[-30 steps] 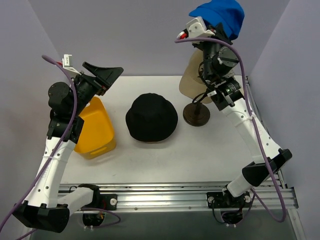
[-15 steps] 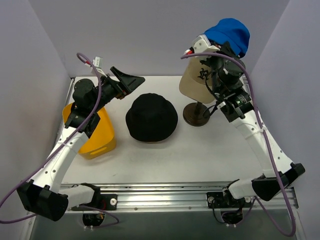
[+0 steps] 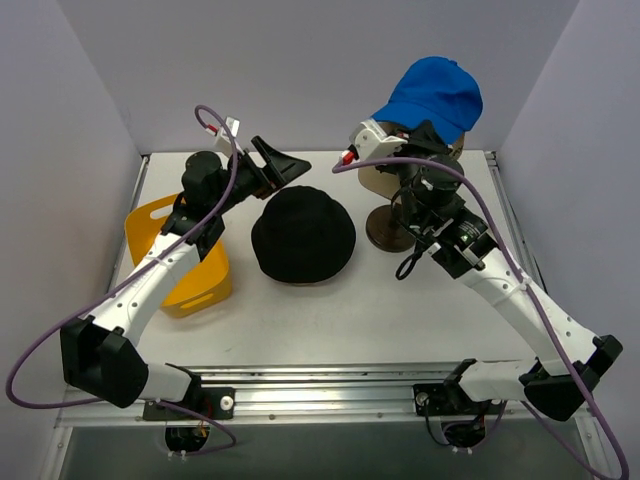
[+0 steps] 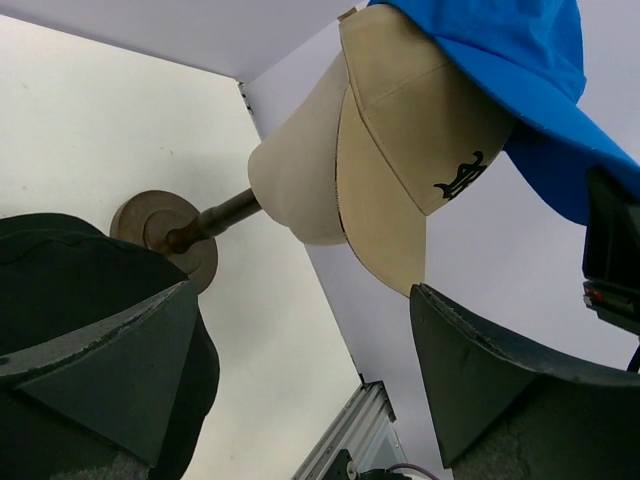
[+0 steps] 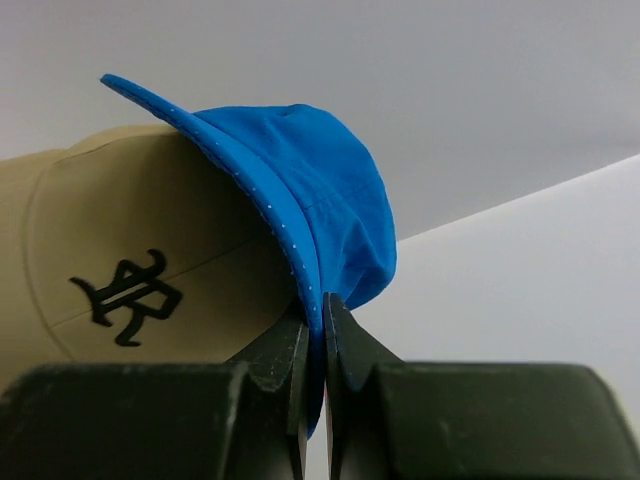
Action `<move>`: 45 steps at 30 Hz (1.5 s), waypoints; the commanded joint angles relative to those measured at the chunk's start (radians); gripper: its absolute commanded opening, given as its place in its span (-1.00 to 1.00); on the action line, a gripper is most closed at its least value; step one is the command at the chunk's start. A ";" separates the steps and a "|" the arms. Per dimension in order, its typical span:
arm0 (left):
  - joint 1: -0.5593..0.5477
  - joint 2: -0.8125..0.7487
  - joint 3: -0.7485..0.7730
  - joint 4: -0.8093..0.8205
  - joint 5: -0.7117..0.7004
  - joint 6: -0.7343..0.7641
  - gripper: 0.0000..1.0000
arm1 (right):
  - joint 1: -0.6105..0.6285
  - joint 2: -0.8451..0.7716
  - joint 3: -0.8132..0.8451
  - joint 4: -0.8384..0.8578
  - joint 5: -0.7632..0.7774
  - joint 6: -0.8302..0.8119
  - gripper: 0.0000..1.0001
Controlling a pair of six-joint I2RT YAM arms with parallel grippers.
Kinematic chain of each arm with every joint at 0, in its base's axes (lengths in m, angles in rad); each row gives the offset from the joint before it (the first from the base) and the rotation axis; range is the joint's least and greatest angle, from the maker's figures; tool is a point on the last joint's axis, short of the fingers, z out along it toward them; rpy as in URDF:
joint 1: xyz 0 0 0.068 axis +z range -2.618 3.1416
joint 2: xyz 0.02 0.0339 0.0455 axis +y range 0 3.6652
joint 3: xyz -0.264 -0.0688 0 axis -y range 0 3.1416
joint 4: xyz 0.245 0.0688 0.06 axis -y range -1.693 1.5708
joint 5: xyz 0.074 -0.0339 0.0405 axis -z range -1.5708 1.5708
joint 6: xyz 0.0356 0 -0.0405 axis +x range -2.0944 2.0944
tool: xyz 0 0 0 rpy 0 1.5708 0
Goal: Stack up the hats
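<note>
Most of tan cap (image 3: 378, 182) hidden behind right arm (image 3: 470, 250), under blue cap (image 3: 435, 95)

White table (image 3: 400, 300) with three things set on it

A yellow tray (image 3: 190, 265) is seen at the left side of the table, close to the left wall and standing flat, turned at an angle. A black bucket hat (image 3: 303, 235) is laid crown-up near the middle, just beside the tray but apart from it; a thin dark red edge (image 3: 300, 285) is shown under its near rim, so what touches the table there cannot be told for certain. The round dark wooden base (image 3: 380, 235) of a stand is placed to the right of the hat, near it but not touching
</note>
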State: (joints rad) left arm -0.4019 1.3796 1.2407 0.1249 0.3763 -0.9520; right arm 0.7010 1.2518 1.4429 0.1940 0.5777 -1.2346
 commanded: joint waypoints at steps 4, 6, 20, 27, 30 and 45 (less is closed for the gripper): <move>-0.005 0.009 0.037 0.084 0.024 0.025 0.91 | 0.057 0.021 -0.009 0.009 0.148 -0.049 -1.00; -0.005 0.007 0.031 0.084 0.019 0.027 0.91 | 0.087 0.034 -0.022 0.002 0.200 -0.055 -1.00; -0.003 0.035 0.032 0.096 0.021 0.024 0.90 | 0.183 -0.009 -0.144 -0.028 0.318 -0.037 -1.00; -0.005 0.050 0.036 0.104 0.021 0.013 0.90 | 0.184 -0.023 -0.177 -0.077 0.304 0.032 -1.00; -0.003 0.049 0.037 0.102 0.018 0.013 0.90 | 0.184 -0.025 -0.184 -0.114 0.291 0.072 -1.00; -0.006 0.064 0.117 0.050 0.021 0.045 0.90 | 0.212 -0.065 -0.185 -0.271 0.300 0.250 -0.51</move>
State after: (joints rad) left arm -0.4034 1.4368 1.2781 0.1581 0.3782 -0.9333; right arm 0.8936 1.2240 1.2377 0.0193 0.8322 -1.0733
